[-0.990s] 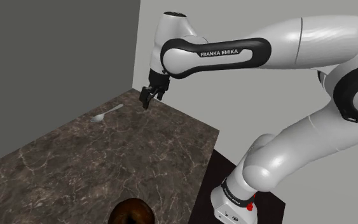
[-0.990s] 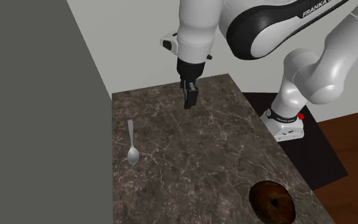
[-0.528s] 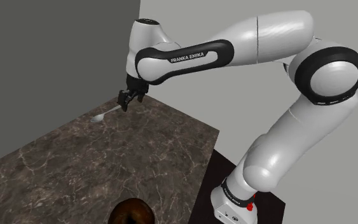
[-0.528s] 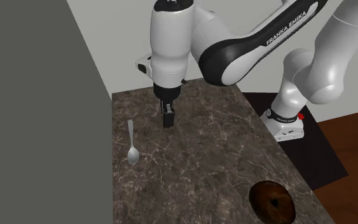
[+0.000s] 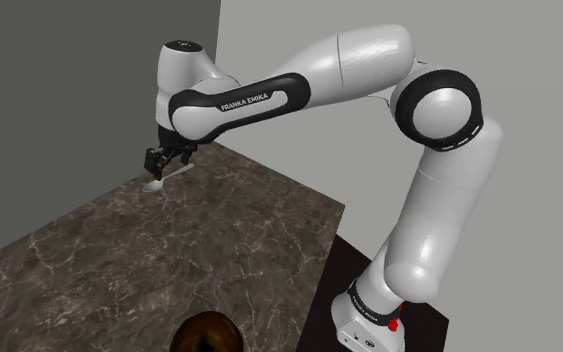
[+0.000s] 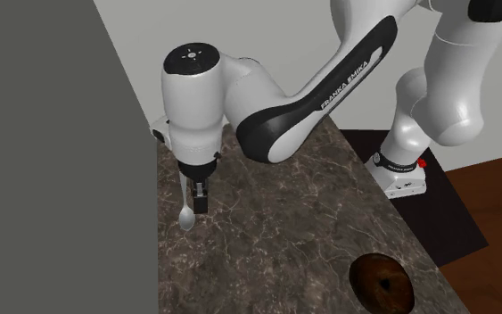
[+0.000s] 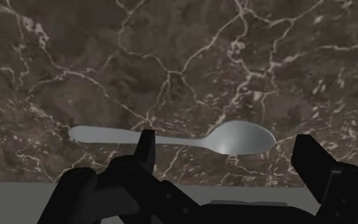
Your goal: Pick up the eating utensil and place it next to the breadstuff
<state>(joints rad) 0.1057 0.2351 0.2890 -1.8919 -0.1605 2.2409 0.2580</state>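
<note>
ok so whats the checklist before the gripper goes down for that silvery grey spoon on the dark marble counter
1. All-black gripper open: ok, fingers stand apart.
2. Silvery grey spoon lying flat on the dark marble counter: ok.
3. Fingers set across the spoon: not ok, they stand along its length; the wrist probably needs turning.
4. Clearance from the grey wall beside the spoon: cannot tell.
5. Bare counter beside the brown ring doughnut: ok.

Shoulder: beside stand (image 5: 331, 270). Second exterior: high, steep over countertop (image 6: 284, 223). Wrist: close over spoon (image 7: 177, 140); all share it.
</note>
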